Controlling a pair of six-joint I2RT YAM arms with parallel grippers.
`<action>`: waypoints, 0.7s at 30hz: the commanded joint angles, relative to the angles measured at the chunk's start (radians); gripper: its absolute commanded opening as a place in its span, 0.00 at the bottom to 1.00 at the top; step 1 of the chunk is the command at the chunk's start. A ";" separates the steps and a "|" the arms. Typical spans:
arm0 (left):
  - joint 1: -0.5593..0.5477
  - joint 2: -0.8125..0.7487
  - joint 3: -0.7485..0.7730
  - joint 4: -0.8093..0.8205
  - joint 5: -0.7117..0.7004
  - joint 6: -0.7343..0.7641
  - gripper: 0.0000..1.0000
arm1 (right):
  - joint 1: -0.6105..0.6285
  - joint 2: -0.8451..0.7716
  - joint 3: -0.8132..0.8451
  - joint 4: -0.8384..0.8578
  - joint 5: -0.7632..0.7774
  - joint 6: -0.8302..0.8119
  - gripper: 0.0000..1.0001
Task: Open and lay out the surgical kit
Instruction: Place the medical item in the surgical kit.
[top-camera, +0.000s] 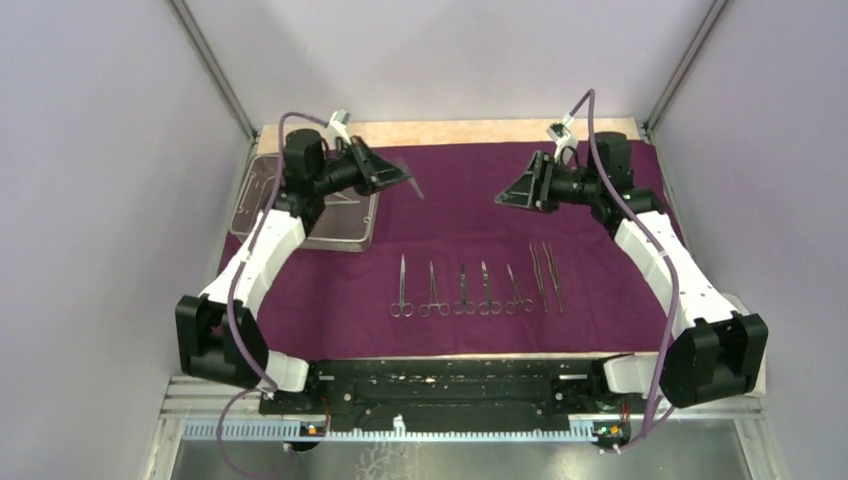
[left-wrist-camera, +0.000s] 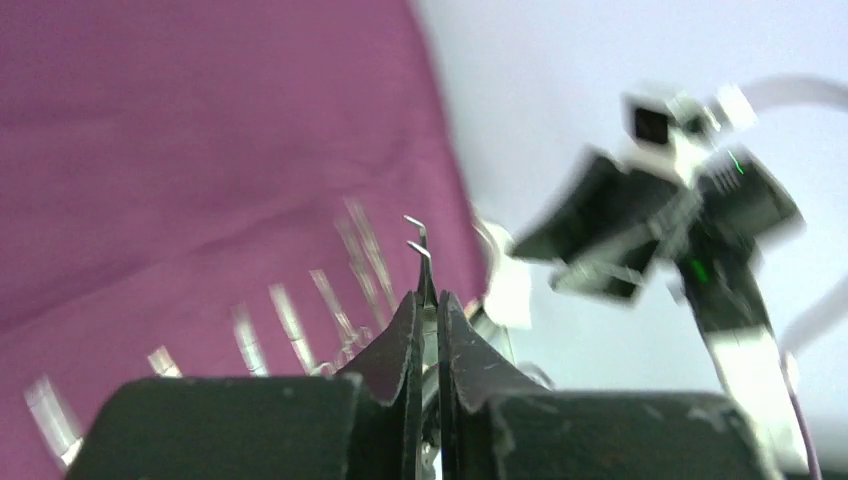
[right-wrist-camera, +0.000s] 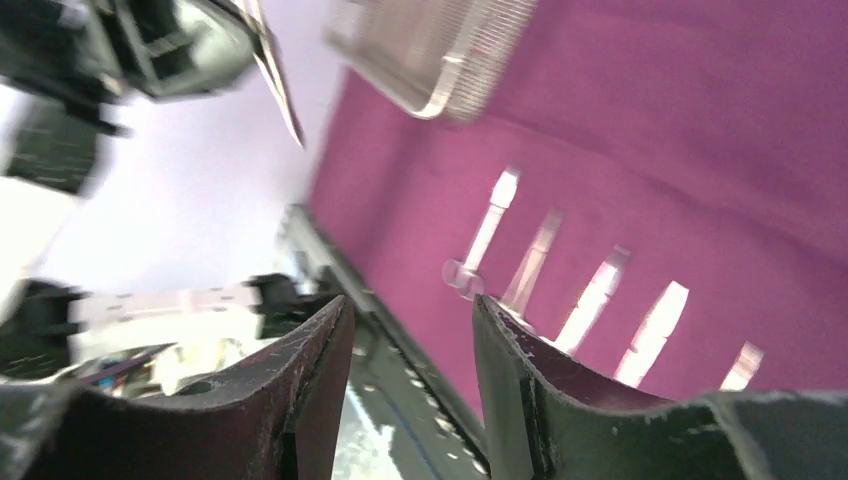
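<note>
The dark purple cloth wrap (top-camera: 470, 215) lies spread flat over the table. On it, near the front, several steel scissor-like instruments and tweezers (top-camera: 462, 290) lie side by side in a row. The silver wire-mesh tray (top-camera: 340, 240) sits at the back left, partly under my left arm. My left gripper (top-camera: 405, 175) hangs above the cloth by the tray, shut on a slim steel instrument (left-wrist-camera: 422, 250) whose hooked tips stick out past the fingers. My right gripper (top-camera: 505, 198) hovers at the back right, facing the left one, open with nothing in it (right-wrist-camera: 412, 305).
A pale wooden strip (top-camera: 450, 132) borders the cloth at the back. The black base rail (top-camera: 440, 385) runs along the near edge. Grey walls and metal posts close in both sides. About a hand's width of air separates the two grippers.
</note>
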 joint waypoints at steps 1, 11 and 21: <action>-0.112 -0.074 -0.163 0.926 0.334 -0.218 0.00 | 0.061 -0.059 -0.019 0.503 -0.278 0.428 0.48; -0.336 0.006 -0.055 1.593 0.389 -0.561 0.00 | 0.129 -0.115 -0.086 1.239 -0.348 0.986 0.56; -0.412 0.087 0.096 1.728 0.363 -0.651 0.00 | 0.258 -0.074 -0.019 1.442 -0.361 1.143 0.53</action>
